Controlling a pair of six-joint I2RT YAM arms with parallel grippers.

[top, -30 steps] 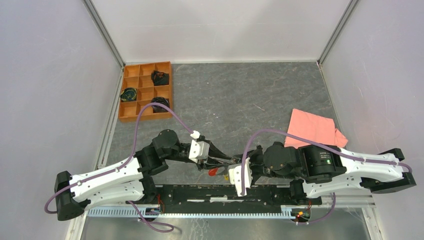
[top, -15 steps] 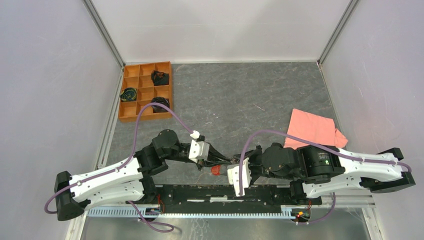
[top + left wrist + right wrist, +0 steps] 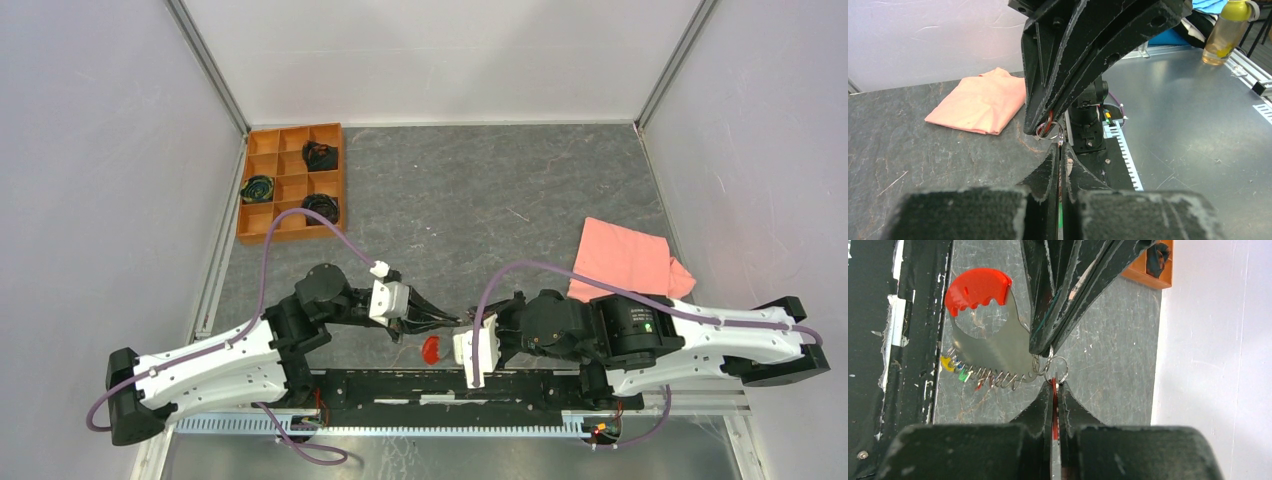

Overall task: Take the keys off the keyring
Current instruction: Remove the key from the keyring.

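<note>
Right wrist alone shows keys (image 3: 983, 376) dangling; both jaws clench, apparently on the keyring (image 3: 1053, 400).

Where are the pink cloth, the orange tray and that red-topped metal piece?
Pink folded cloth (image 3: 625, 258): top view, middle of the cloth.
Orange plastic compartment tray (image 3: 263, 142): top view, empty far-left corner compartment.
Red-topped flat metal piece (image 3: 979, 287): right wrist view, its red top.

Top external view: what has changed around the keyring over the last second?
The left arm drew back slightly left, and the right arm followed it left. The red tab hanging by the keyring swung a little right and shows more. The left pincer and right pincer stay shut on the keyring. The organiser tray and pink cloth are unmoved.
</note>
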